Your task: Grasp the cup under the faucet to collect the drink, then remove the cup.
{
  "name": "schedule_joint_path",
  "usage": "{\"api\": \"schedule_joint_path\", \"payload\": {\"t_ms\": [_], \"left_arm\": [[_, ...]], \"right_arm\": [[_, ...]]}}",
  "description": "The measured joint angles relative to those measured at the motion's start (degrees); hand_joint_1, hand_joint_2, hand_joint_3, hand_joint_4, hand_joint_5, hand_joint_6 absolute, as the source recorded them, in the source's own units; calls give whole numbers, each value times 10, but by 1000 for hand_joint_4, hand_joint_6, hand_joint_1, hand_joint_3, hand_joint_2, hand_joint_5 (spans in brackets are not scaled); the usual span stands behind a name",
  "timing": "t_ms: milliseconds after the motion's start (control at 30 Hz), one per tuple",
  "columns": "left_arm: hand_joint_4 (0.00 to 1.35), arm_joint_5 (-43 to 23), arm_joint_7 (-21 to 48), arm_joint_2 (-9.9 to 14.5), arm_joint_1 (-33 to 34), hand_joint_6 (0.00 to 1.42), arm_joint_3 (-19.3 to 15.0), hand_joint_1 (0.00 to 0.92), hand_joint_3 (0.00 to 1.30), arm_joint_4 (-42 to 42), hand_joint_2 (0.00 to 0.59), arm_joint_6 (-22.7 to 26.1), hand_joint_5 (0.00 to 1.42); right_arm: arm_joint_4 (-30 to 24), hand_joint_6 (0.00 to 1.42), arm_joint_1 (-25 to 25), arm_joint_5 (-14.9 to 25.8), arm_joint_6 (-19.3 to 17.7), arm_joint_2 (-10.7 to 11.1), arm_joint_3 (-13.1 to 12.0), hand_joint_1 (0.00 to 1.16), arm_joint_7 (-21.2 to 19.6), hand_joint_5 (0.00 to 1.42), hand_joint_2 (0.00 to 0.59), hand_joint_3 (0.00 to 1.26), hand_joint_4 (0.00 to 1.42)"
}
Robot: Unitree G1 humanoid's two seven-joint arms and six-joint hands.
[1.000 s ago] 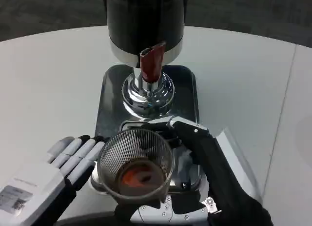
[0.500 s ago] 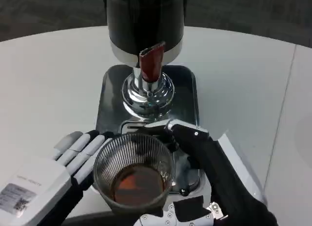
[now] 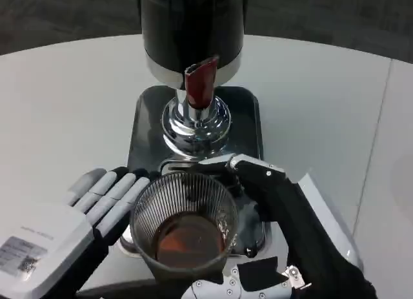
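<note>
A clear ribbed cup (image 3: 184,223) with brown drink in its bottom is at the lower middle of the head view, in front of the dispenser's red tap (image 3: 199,84) and over the near end of the steel drip tray (image 3: 247,121). My right hand (image 3: 284,212) grips the cup: dark fingers curve round its far right side and the thumb sits under its near rim. My left hand (image 3: 87,212) lies to the cup's left with its fingers stretched out flat towards the cup's wall; whether they touch it I cannot tell.
The black dispenser (image 3: 192,24) stands on a chrome foot (image 3: 195,123) at the tray's far end, close behind the cup. The white round table (image 3: 58,105) spreads to the left and right, with a seam (image 3: 381,118) on the right.
The cup, held in my right hand, has risen slightly, staying low in the picture. My left hand's fingers have stayed beside it, edging a little nearer.
</note>
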State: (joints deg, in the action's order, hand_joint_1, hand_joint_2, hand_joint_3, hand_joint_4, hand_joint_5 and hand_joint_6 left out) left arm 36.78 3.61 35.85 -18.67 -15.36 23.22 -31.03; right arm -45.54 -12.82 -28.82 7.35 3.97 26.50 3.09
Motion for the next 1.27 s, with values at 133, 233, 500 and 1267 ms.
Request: {"api": "schedule_joint_path", "payload": {"t_ms": [133,233,500,1267], "left_arm": [[0,0,0,-1,2,0,3,0,0,0,125,1,0],[0,0,0,-3,3,0,3,0,0,0,125,3,0],[0,0,0,-3,11,0,3,0,0,-2,125,7,0],[0,-4,0,-3,13,0,6,0,0,-3,124,15,0]], "right_arm": [[0,1280,-5,0,0,0,-2,1134,0,944,141,704,907],[0,1280,-8,0,0,0,-3,1134,0,944,141,704,907],[0,1279,-8,0,0,0,-3,1134,0,944,141,705,907],[-1,1294,-10,-2,0,0,-3,1134,-1,944,141,705,907]]}}
